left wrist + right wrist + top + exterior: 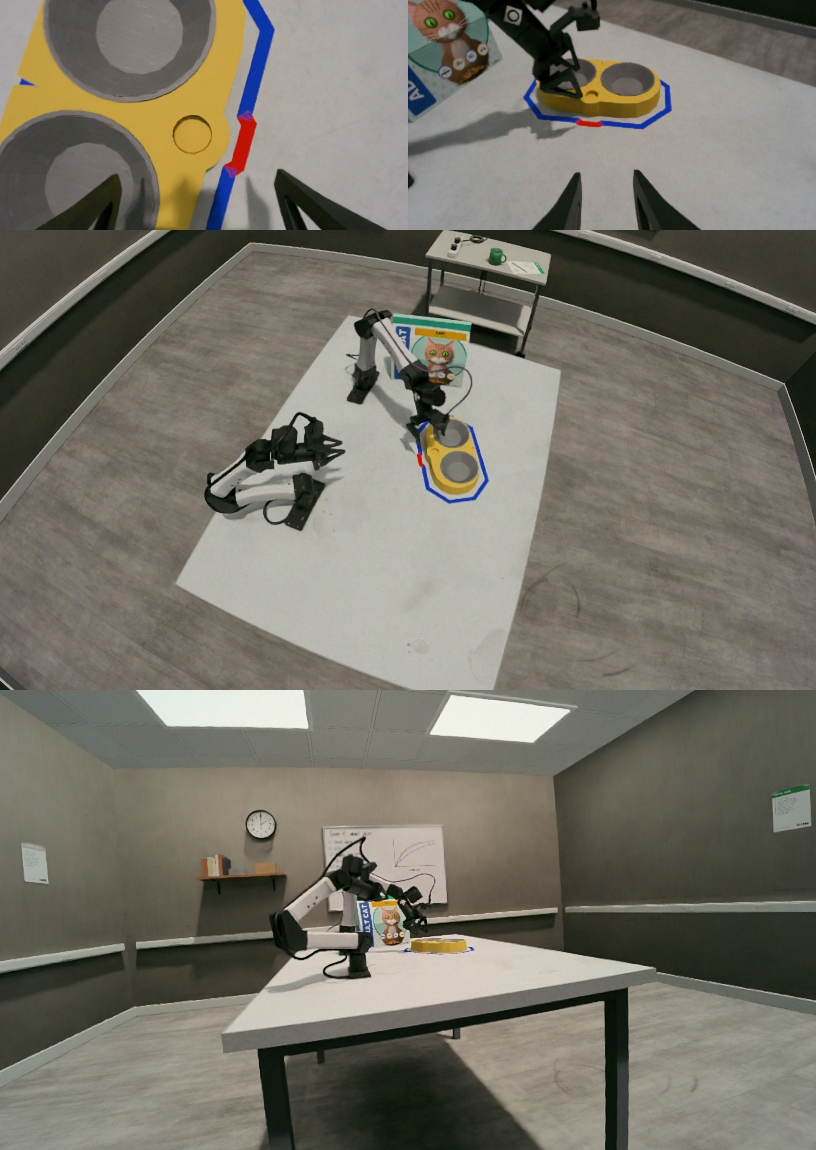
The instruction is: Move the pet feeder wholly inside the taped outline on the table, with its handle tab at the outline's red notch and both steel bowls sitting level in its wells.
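The yellow pet feeder (441, 478) (437, 946) (220, 65) (623, 109) stands on the table within the blue taped outline (437, 495) (257, 70); its body hides part of the far tape. Its rounded handle tab (192, 135) faces the red notch (420, 459) (245, 142) (589, 123) across a narrow gap. Two grey bowls (460, 467) (453, 434) sit in the wells and look level. My left gripper (429, 436) (199, 179) is wide open above the feeder's tab side, holding nothing. My right gripper (342, 447) (607, 178) is partly open and empty, away from the feeder.
A cat food box (440, 358) (391, 924) (450, 55) stands on the table (365, 572) beside the left arm, beyond the feeder's end. The right arm's base stands at the table's near-left side in the top view. A trolley (485, 258) stands behind the table.
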You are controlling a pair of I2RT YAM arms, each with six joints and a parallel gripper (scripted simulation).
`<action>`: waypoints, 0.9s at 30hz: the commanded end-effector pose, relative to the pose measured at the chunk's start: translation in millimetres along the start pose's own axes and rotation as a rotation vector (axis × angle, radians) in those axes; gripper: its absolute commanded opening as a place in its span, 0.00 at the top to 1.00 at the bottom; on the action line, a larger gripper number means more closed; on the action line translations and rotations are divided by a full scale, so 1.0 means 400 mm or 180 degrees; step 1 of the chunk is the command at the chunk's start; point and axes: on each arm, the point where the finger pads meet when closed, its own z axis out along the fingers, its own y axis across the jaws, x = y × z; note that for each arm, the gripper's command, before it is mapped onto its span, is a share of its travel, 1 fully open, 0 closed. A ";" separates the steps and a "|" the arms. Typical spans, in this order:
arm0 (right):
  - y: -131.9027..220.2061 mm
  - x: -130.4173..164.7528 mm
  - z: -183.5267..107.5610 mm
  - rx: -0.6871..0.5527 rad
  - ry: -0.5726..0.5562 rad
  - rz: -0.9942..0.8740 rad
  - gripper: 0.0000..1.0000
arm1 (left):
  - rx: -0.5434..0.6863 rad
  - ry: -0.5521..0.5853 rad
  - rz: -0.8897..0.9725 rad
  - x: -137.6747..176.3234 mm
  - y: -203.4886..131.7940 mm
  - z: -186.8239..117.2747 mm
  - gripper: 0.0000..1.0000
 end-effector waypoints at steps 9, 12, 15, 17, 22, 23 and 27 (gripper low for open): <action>0.004 0.047 0.005 -0.0035 0.0191 0.0013 0.66 | -0.0455 0.0058 -0.0573 -0.013 -0.005 -0.067 0.00; 0.006 0.052 0.005 -0.0050 0.0222 0.0005 0.66 | -0.0452 0.0012 -0.0562 -0.022 -0.004 -0.068 0.00; 0.006 0.052 0.005 -0.0050 0.0222 0.0005 0.66 | -0.0454 0.0012 -0.0567 -0.022 -0.003 -0.068 0.00; 0.006 0.052 0.005 -0.0050 0.0222 0.0005 0.66 | -0.0454 0.0012 -0.0567 -0.022 -0.003 -0.068 0.00; 0.006 0.052 0.005 -0.0050 0.0222 0.0005 0.66 | -0.0455 0.0063 -0.0575 -0.005 -0.002 -0.061 0.00; 0.006 0.052 0.005 -0.0050 0.0222 0.0005 0.66 | -0.0455 0.0063 -0.0575 -0.005 -0.002 -0.061 0.00; 0.006 0.052 0.005 -0.0050 0.0222 0.0005 0.66 | -0.0455 0.0063 -0.0575 -0.005 -0.002 -0.061 0.00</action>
